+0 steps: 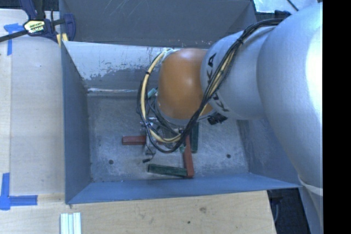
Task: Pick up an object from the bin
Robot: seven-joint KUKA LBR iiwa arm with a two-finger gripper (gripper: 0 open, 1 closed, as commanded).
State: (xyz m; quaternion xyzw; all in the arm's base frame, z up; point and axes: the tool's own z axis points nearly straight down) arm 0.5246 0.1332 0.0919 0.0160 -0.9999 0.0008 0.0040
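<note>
The grey metal bin (74, 118) has a sloping left wall, and the left part of its speckled floor is bare. Toward the middle of the floor lies a short reddish-brown bar (134, 140), flat and pointing left to right. Its right end runs up against the dark tangle under the robot's wrist.

That tangle is the end effector (149, 140), low over the middle of the floor and just right of the brown bar. It is buried under the wrist and its wiring, so I cannot tell whether it is apart or together. I also cannot tell whether it touches the bar or only hangs beside it. Yellow and black cables (145, 93) loop down its left side and curl underneath.

Below it, near the bin's front wall, a dark green stick (166, 171) lies flat, almost parallel to that wall. At the green stick's right end is a red stick (188, 160), which stands roughly at a right angle to it and runs back up toward the wrist. The two appear to meet at that corner.

Above these things is the rounded orange cover (181, 85), crossed by black cables. To its right, the thick white arm (274, 74) comes in over the bin's right rim.
</note>
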